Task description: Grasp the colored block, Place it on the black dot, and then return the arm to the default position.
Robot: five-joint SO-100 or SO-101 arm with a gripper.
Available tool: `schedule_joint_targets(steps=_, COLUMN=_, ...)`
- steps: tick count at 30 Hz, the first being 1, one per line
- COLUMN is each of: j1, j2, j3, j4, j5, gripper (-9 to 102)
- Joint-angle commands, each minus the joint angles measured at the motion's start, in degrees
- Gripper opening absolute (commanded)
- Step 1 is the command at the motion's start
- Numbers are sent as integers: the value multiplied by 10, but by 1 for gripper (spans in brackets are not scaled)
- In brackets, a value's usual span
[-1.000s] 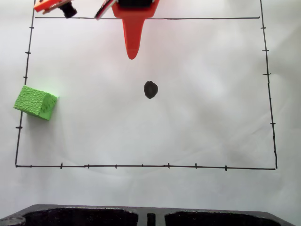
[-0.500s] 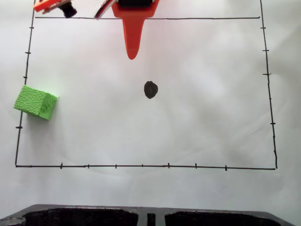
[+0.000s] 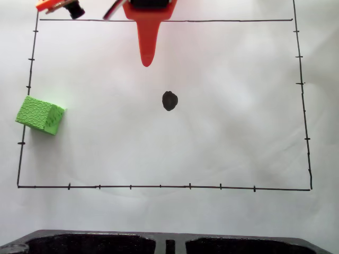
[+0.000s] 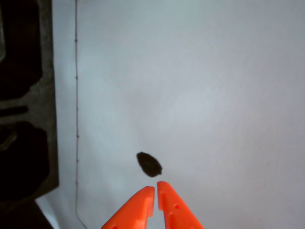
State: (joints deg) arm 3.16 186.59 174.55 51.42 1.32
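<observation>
In the fixed view the orange arm (image 3: 148, 21) comes in from the top edge, its pointed tip hanging over the white sheet (image 3: 228, 132) just inside the drawn top border line (image 3: 212, 20). A small black camera module (image 3: 74, 9) shows beside it near the upper left corner. The black dot (image 3: 169, 100) sits on the sheet below the tip, a clear gap of bare paper between them.

The green block (image 3: 40, 115) lies at the far left of that view, resting on the left border line and well apart from both the dot and the arm (its pebbled top face is turned toward the camera). Nothing touches it.

In the wrist view the gripper (image 4: 156, 191) enters from the bottom edge; its two orange fingers (image 4: 136, 210) are closed together, with only a thin slit between the tips, and they hold nothing. The black dot (image 4: 149, 163) appears just above the tips there, near but not covered. A thin border line (image 4: 76, 95) runs down the left side of the sheet, and beyond it lies a dark moulded tray (image 4: 24, 95), which also shows along the bottom edge of the fixed view (image 3: 106, 243).
</observation>
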Motion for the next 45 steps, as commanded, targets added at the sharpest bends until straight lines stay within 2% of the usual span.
schedule_joint_targets(steps=1, j1=3, j2=4, j3=-3, j4=-5, j5=1, gripper=0)
schedule_joint_targets(steps=7, j1=5, j2=-24, j3=-8, j4=-25, j5=0, gripper=0)
schedule_joint_targets(steps=12, j1=15, j2=-68, j3=-18, j4=-58, j5=-66, gripper=0)
schedule_joint_targets(steps=15, j1=34, j2=-116, j3=-56, j4=-44, j5=-121, gripper=0)
schedule_joint_targets(steps=19, j1=69, j2=-201, j3=-134, j4=-40, j5=-128, gripper=0)
schedule_joint_targets(steps=24, j1=110, j2=-305, j3=-253, j4=16, j5=-157, gripper=0)
schedule_joint_targets(steps=29, j1=171, j2=-401, j3=-360, j4=72, j5=-243, gripper=1)
schedule_joint_targets(steps=38, j1=278, j2=-570, j3=-503, j4=65, j5=-334, gripper=6)
schedule_joint_targets(steps=45, j1=330, j2=-704, j3=-633, j4=85, j5=-272, gripper=9)
